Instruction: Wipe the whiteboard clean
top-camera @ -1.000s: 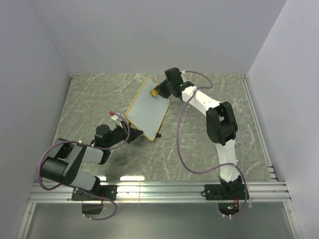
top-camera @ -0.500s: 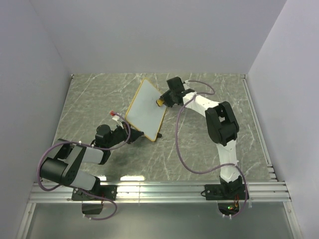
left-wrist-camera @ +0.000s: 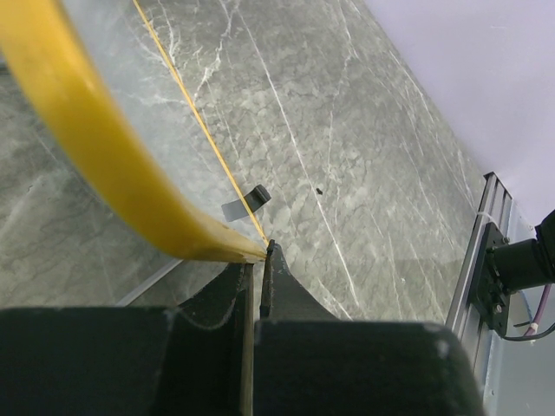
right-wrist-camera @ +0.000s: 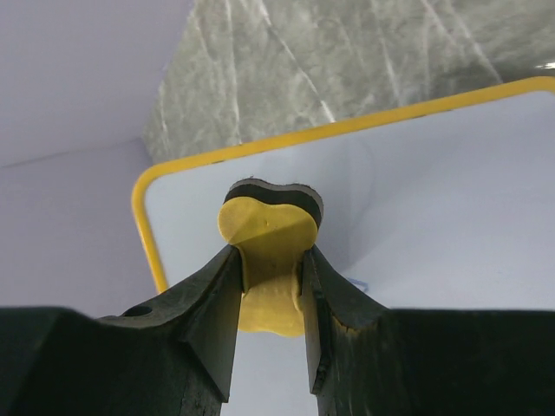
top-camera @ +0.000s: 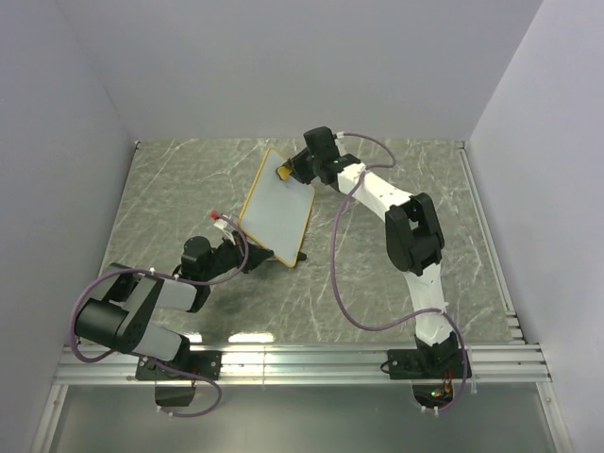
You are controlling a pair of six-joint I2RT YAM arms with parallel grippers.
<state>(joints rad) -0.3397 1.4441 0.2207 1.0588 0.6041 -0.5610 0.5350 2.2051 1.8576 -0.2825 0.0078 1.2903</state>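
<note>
Whiteboard point(top-camera: 276, 209) tilted, plain white; left gripper point(left-wrist-camera: 258, 260) pinches its lower corner; right gripper point(right-wrist-camera: 269, 257) clamps yellow eraser point(right-wrist-camera: 267, 224) at its top corner.

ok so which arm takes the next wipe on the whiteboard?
Right. The right gripper is shut on the yellow eraser, whose dark pad sits against the whiteboard near its far corner. The left gripper is clamped on the near frame edge, propping it tilted, so it probably shouldn't let go.

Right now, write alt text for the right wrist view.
The right gripper clamps a small yellow eraser with a dark pad, held against the whiteboard near its rounded yellow-framed corner. A grey marbled table lies beyond.
</note>
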